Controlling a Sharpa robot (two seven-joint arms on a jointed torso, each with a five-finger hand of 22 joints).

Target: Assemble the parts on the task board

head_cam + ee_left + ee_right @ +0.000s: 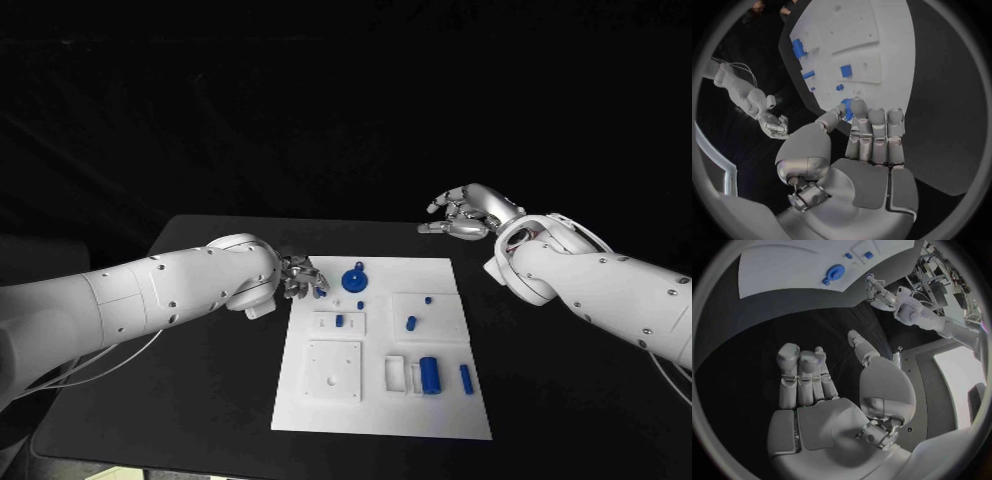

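A flat white rectangular task board (378,400) lies in the middle of the black table (188,400), its long side running away from the robot. On it the head view shows 7 blue parts. 1 round blue disc with a short stem (356,277) lies near the far edge of the board, towards the left. Just nearer than it sits 1 tiny blue peg (361,304). 1 small blue block (339,321) sits on a raised white tile at the board's left, and 1 small blue oval piece (410,323) sits on another raised tile to its right. Closer to the robot, 1 thick blue cylinder (428,375) lies in a white holder, with 1 slim blue bar (466,378) apart on its right. 1 plain white square tile with small holes (333,371) lies on the near left of the board.

The left hand (302,277) hovers at the board's far left edge, just beside the round blue disc. In the left wrist view its fingers (878,132) lie side by side, partly curled, the thumb apart, with a small blue piece between them.

The right hand (466,214) is raised beyond the board's far right corner, well apart from the parts. In the right wrist view its fingers (804,375) lie close together and partly curled, the thumb set apart, holding nothing.
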